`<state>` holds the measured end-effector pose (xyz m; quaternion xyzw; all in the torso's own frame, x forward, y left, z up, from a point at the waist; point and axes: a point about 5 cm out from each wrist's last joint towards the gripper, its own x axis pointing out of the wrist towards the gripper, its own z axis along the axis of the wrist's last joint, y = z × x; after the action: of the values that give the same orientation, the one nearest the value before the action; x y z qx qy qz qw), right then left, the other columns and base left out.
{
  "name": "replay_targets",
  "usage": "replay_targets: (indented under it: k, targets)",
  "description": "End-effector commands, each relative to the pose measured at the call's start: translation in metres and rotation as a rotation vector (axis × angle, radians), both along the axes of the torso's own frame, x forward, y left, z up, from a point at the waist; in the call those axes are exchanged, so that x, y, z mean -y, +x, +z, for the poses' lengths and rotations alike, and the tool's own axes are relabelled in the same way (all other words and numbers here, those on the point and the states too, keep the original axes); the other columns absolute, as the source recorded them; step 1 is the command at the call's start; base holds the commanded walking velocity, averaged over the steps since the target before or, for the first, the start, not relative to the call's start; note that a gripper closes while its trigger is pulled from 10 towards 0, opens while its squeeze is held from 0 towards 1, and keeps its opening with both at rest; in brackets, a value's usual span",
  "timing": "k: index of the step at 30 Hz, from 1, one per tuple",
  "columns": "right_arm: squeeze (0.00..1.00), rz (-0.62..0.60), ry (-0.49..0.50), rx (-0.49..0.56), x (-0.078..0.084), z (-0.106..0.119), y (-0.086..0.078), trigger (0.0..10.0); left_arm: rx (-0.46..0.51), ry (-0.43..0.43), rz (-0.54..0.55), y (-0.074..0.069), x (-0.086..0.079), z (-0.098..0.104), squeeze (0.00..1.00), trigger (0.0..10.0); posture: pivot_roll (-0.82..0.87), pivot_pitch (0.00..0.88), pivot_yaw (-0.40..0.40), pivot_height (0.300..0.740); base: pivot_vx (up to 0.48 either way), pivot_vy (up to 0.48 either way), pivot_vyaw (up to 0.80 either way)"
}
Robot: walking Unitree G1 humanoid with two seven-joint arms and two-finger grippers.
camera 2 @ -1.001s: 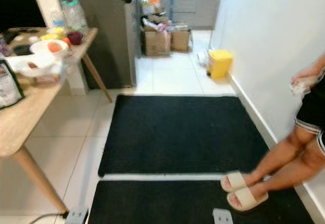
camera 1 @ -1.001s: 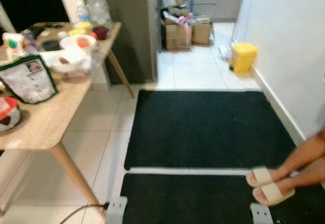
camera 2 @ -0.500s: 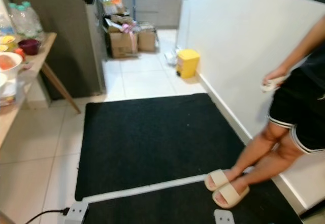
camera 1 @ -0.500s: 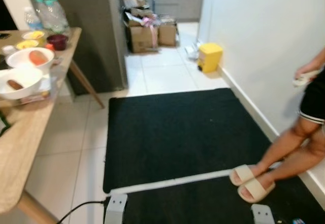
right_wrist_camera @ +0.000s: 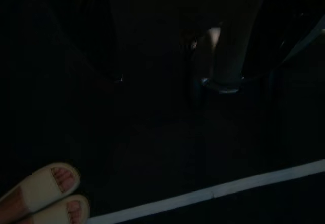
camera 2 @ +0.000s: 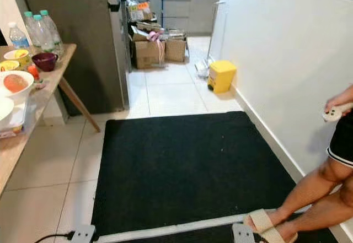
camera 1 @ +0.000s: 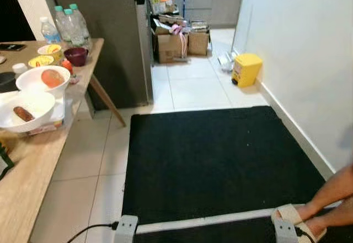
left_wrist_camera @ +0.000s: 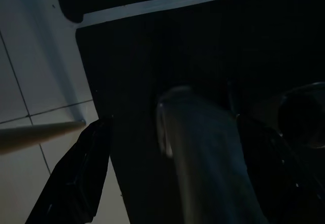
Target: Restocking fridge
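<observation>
The tall dark grey fridge (camera 1: pixel 105 33) stands shut at the back left, past the far end of the wooden table (camera 1: pixel 33 166). Four clear water bottles (camera 1: pixel 69 25) stand at that end of the table. My left gripper (left_wrist_camera: pixel 172 122) hangs over the black mat; its black fingers (left_wrist_camera: pixel 71 178) flank a pale rounded shape that is too dark to make out. My right gripper (right_wrist_camera: pixel 198 74) also hangs over the mat in deep shade, with a dim pale thing between its fingers.
White bowls (camera 1: pixel 43 80) and a maroon bowl (camera 1: pixel 76 55) sit on the table. A black mat (camera 1: pixel 215 166) covers the floor ahead. A person's legs (camera 2: pixel 314 193) in sandals stand at the right by the white wall (camera 1: pixel 309 50). Cardboard boxes (camera 1: pixel 179 42) and a yellow bin (camera 1: pixel 246 69) lie beyond. A cable (camera 1: pixel 88 232) trails near my feet.
The whole picture has swung, so the camera moved. The fridge and table now sit closer on the left, and the person's legs lie in the bottom right corner.
</observation>
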<state>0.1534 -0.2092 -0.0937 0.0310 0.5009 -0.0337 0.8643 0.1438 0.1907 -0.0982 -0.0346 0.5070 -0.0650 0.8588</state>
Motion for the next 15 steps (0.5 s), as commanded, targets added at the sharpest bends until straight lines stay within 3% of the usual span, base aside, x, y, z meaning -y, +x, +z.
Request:
replay_targets:
  k: [1,15]
  targets:
    - [0.00,-0.008,-0.011,-0.013,0.0046,-0.0007,-0.0036,10.0,0.002,0.000,-0.012,0.0025,0.0027,0.0005,0.00,10.0,-0.01,0.000,-0.018,0.740,0.277,0.000,0.00]
    - [0.00,-0.015,-0.008,-0.012,0.0044,-0.0007,-0.0036,10.0,-0.001,-0.001,-0.011,0.0017,0.0030,0.0001,0.00,10.0,-0.01,0.000,-0.016,0.740,0.279,0.000,0.00]
